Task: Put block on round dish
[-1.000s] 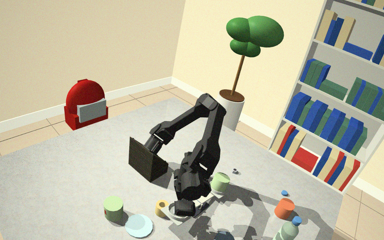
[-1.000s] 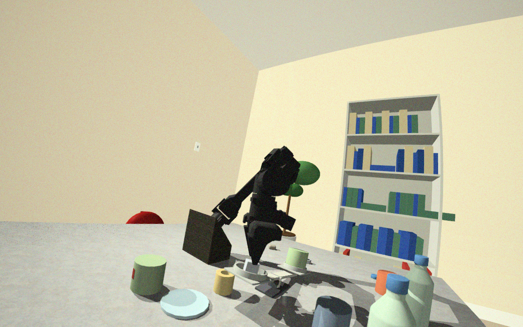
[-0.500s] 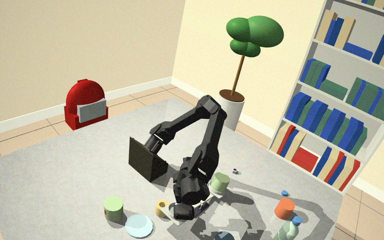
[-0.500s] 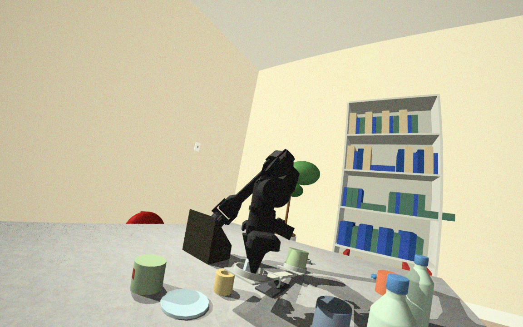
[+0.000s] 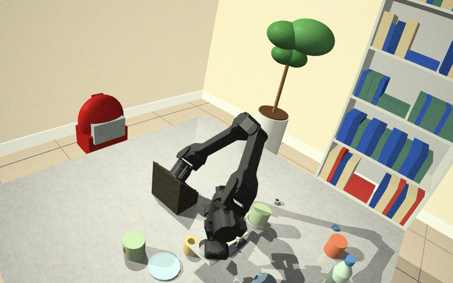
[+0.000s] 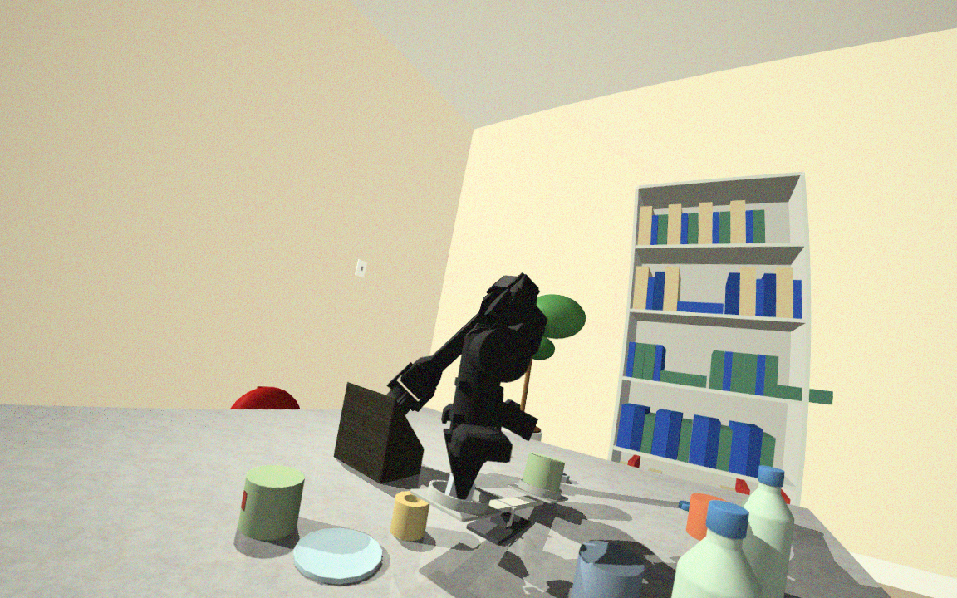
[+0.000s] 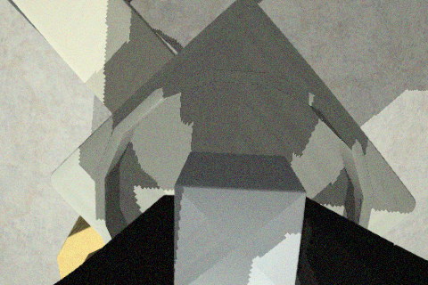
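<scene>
My gripper (image 6: 459, 494) (image 7: 233, 208) points down at the near pan of the balance (image 5: 207, 260) (image 6: 434, 497) (image 7: 394, 191). Its fingers are shut on a pale grey-white block (image 7: 241, 232), one against each side. The block is still inside the pan's raised ring. One green cup (image 5: 259, 215) (image 6: 543, 472) stands upright on the balance's far pan. Another green cup (image 5: 133, 246) (image 6: 272, 505) with a red mark stands upright on the table, beside the round pale blue dish (image 5: 163, 266) (image 6: 337, 555). The dish is empty. In the top view the wrist hides the fingers and block.
A yellow hollow cylinder (image 5: 188, 248) (image 6: 409, 519) (image 7: 80, 254) stands between the near pan and the dish. A dark blue cylinder (image 5: 265, 278) (image 6: 606, 572), an orange cylinder (image 5: 335, 246) (image 6: 701, 515) and bottles (image 5: 341, 272) (image 6: 768, 527) stand to the right. A dark angled panel (image 5: 166, 186) (image 6: 365, 434) is behind.
</scene>
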### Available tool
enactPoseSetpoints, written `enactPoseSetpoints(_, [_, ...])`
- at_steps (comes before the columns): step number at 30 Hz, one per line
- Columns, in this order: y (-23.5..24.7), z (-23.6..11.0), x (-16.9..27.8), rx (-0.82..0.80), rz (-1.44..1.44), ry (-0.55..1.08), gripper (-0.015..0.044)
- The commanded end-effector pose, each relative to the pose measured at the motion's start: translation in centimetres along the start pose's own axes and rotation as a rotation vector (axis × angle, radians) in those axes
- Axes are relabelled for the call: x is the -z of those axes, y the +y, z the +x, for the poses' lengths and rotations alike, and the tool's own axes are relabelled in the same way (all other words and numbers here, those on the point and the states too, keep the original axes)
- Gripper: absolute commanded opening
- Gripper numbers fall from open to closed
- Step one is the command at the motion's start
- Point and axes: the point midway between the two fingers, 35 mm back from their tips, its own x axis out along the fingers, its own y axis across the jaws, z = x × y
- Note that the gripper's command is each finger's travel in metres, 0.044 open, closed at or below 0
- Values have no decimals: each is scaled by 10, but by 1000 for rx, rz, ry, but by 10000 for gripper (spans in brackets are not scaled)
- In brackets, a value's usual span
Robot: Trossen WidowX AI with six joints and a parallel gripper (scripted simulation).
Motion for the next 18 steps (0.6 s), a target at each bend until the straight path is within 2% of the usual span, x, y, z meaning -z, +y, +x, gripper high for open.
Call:
enactPoseSetpoints(1, [1, 1, 1, -6, 7, -2, 62])
enactPoseSetpoints(4, [-1, -12, 0, -4, 7, -1, 0])
enactPoseSetpoints(18, [0, -90, 1, -4, 8, 1, 0])
